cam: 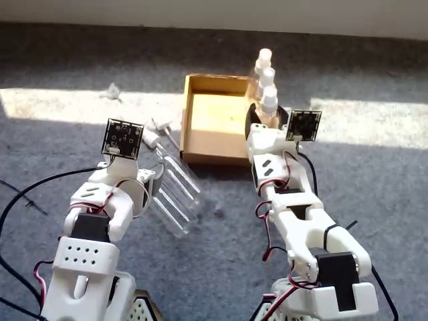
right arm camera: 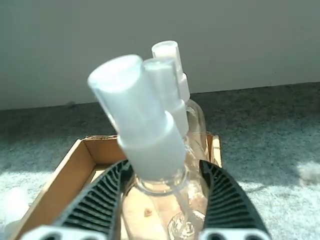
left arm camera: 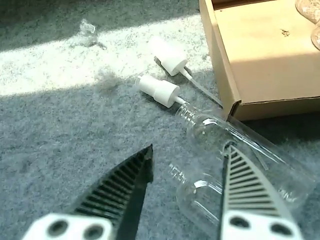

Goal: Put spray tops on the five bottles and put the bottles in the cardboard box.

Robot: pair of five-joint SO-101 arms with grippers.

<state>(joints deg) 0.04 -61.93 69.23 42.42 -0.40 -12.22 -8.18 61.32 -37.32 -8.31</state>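
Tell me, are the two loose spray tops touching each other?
Apart. Left wrist view shows bare carpet between one spray top and the other spray top.

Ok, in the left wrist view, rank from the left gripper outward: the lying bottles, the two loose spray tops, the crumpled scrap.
1. Lying bottles, right at the left gripper.
2. Nearer spray top, by a bottle's neck.
3. Second spray top, beyond it, beside the box.
4. Crumpled scrap, farthest, in sunlight.

L gripper point(left arm camera: 187, 150) spread wide, angled down; R gripper point(right arm camera: 165, 170) clamped on bottle point(right arm camera: 150, 140) neck.
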